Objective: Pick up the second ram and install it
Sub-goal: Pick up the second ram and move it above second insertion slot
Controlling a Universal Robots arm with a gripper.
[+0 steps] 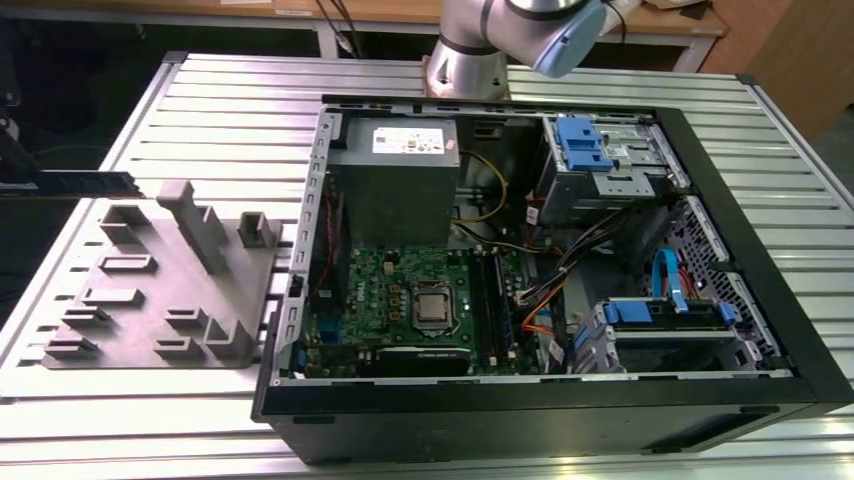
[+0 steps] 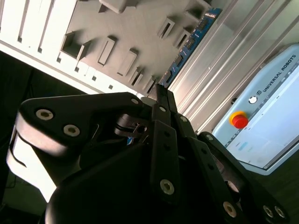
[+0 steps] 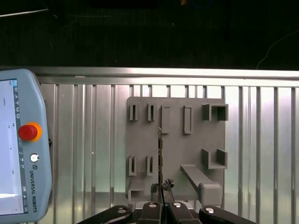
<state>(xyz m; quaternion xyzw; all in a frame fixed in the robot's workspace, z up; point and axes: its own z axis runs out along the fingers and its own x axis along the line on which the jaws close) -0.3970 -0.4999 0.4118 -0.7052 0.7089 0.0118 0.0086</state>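
The second ram (image 3: 160, 154) is clamped edge-on in the gripper (image 3: 161, 186), hanging above the grey holder block (image 3: 175, 144) by the table's (image 1: 200, 100) edge on the exterior view's left. The pickup looks done. Seating it on the motherboard (image 1: 387, 275) inside the open case (image 1: 534, 400) is not yet done.

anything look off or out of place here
Nothing looks damaged or spilled. The hand grips the second ram edge-on by the grey fixture block. The one stray item is a teach pendant lying on the slatted table beside it.
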